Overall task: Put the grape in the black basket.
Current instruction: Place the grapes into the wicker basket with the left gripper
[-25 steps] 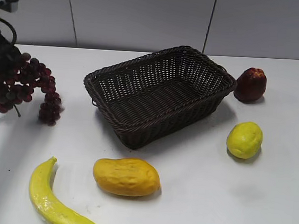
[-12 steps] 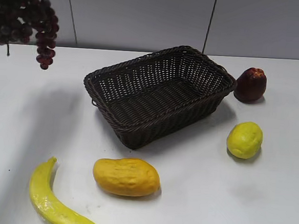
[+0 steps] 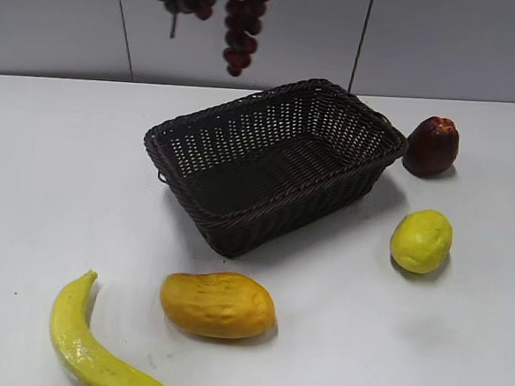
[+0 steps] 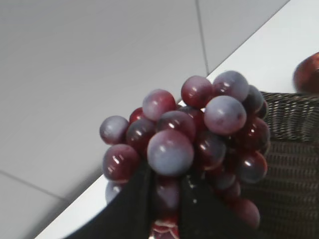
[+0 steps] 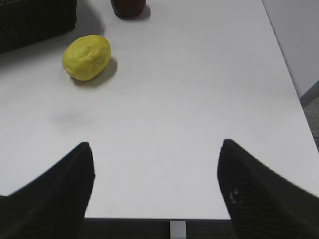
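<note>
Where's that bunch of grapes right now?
The grape bunch hangs in the air at the top of the exterior view, left of centre, above the far side of the black basket, gripped by the left gripper.

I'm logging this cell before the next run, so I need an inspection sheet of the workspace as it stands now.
Surface: white table, bare between the items.
Job's things: grape held in the air at the top of the exterior view, above the far left part of the black basket; the basket looks empty.
Clutter: mango, banana, lemon and dark red fruit, all lying on the table outside the basket.
Grippers: left hand shut on the grape; right hand open, holding nothing, above the table edge.
Cables: nothing seen.
Surroundings: grey panelled wall behind the table.
</note>
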